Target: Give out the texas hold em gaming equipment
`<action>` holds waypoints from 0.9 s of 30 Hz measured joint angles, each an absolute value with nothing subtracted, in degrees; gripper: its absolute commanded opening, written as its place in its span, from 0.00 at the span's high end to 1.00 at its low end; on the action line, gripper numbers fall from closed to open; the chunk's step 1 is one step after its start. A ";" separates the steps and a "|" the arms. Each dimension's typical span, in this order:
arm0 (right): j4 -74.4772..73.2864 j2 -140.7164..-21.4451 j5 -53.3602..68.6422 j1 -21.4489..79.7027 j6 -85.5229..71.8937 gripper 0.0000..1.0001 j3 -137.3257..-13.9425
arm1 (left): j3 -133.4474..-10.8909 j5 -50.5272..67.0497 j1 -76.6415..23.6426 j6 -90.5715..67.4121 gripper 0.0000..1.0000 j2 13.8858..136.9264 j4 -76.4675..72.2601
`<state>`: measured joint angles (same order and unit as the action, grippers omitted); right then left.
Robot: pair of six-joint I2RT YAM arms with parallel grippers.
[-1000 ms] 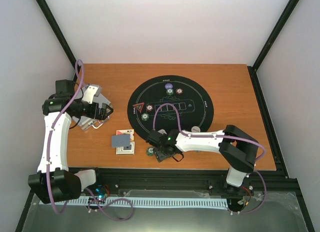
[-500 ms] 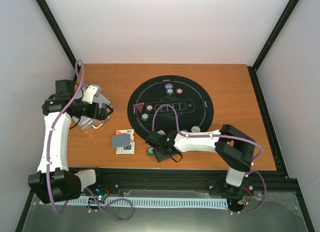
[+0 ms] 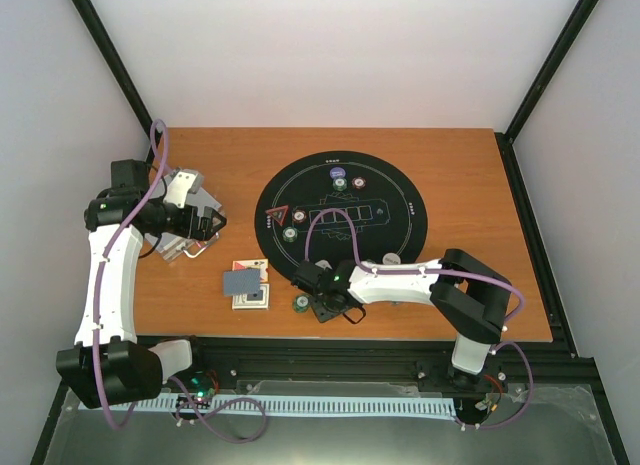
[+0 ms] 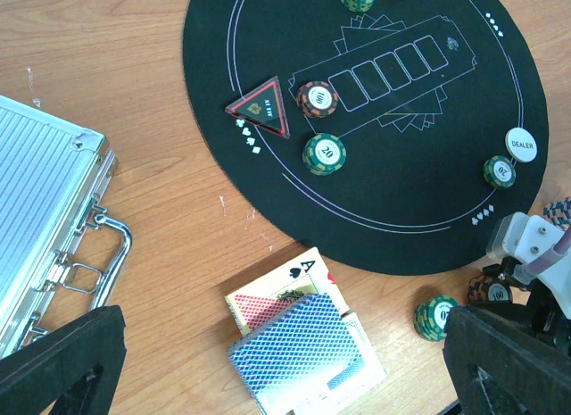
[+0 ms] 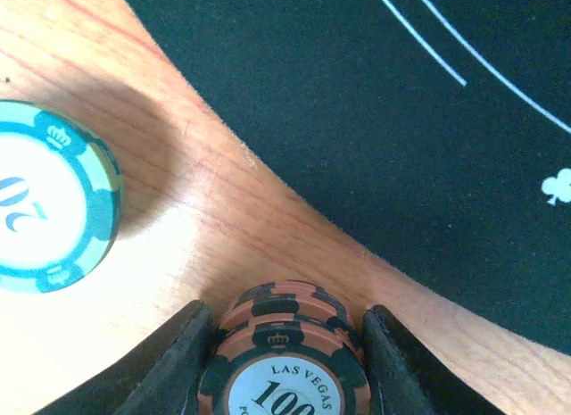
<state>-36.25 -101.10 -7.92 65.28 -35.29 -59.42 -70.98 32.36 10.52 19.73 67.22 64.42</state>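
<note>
My right gripper (image 3: 322, 307) is down on the wood just off the near edge of the black mat (image 3: 400, 200). In the right wrist view its jaws press both sides of a short stack of brown poker chips (image 5: 290, 361) marked 100. A green chip (image 5: 45, 210) lies to its left on the wood. The playing cards (image 3: 247, 285) sit in a loose pile left of that, blue-backed on top with an ace of spades (image 4: 308, 274) showing. My left gripper (image 3: 215, 223) hovers open beside the case, nothing between its fingers (image 4: 62, 361). A white dealer button (image 4: 522, 145) lies on the mat.
The silver aluminium case (image 4: 45, 210) lies shut at the left. On the mat are a red triangle marker (image 4: 260, 109), a brown chip (image 4: 317, 98), a green chip (image 4: 324, 153), another green one (image 4: 500, 171) and more chips at the far side (image 3: 340, 178).
My right gripper's jaws have narrowed onto the brown chip stack, and that arm has edged slightly left. The left arm has not moved.
</note>
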 measured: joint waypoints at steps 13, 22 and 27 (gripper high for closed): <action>-39.42 -101.10 -8.47 65.21 -33.50 0.48 -60.49 | -70.98 32.36 10.52 19.73 0.00 67.22 64.42; -39.90 -101.10 -8.49 65.19 -33.28 0.57 -60.71 | -70.98 32.38 10.52 19.73 0.00 67.22 64.42; -40.21 -101.08 -8.58 65.17 -33.30 0.63 -60.86 | -70.98 32.38 10.52 19.73 0.00 67.22 64.42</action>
